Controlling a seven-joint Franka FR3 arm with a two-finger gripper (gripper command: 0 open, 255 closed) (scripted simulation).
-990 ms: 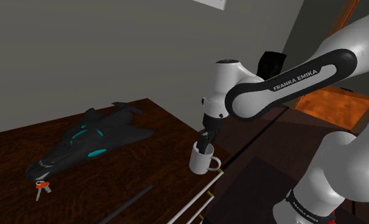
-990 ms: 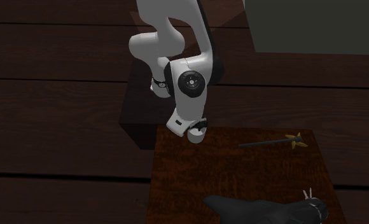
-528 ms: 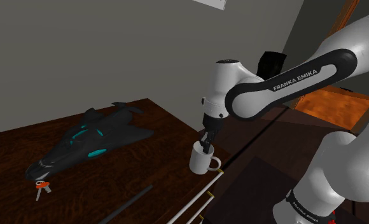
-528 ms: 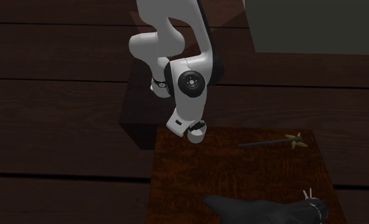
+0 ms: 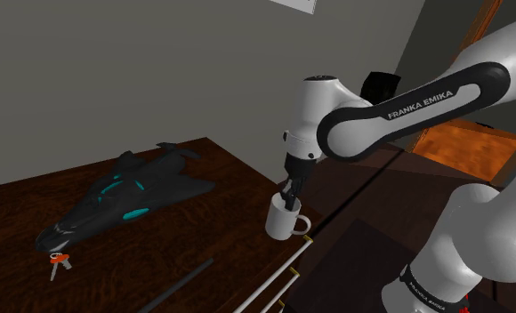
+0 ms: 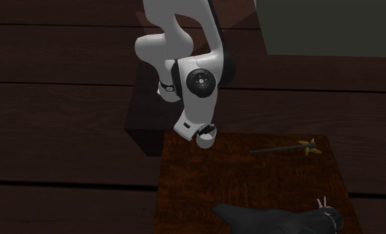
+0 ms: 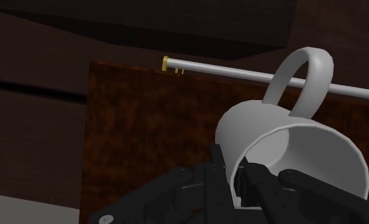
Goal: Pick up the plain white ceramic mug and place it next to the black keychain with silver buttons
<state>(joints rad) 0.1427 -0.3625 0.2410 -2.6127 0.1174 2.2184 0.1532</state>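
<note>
Out at the shoulder view's left, the keys point(image 5: 60, 260) lie on the dark worktop point(image 5: 203, 231), just beside the nose of a black model craft point(image 5: 123, 200). They read as a red tag with grey keys rather than black, but it's the 1 keychain about, so that's the target. Moving right, a dark rod point(image 5: 183, 279) lies flat toward the near edge, close to the line across, so I'd judge the carry wants height, not a slide. Now the action: the mug point(image 5: 283, 222), white and upright, sits well apart from the keys near the worktop's right corner, with its handle turned away from them. The gripper point(image 5: 290, 197) hangs straight down into its mouth, and the wrist view shows why. The gripper point(image 7: 237, 181) has 1 finger inside and 1 outside, clamped on the wall of the mug point(image 7: 291, 146) on the side away from the handle, so the loop is clear of the fingers. That's a rim pinch, likely because the body is too wide to span. Whether the base is clear of the wood, I can't tell. Just right of it, a white rail point(image 5: 278, 277) runs along the worktop's edge, a reason to go up before going across. Above, the arm point(image 5: 399, 111) arches in from the right.
</note>
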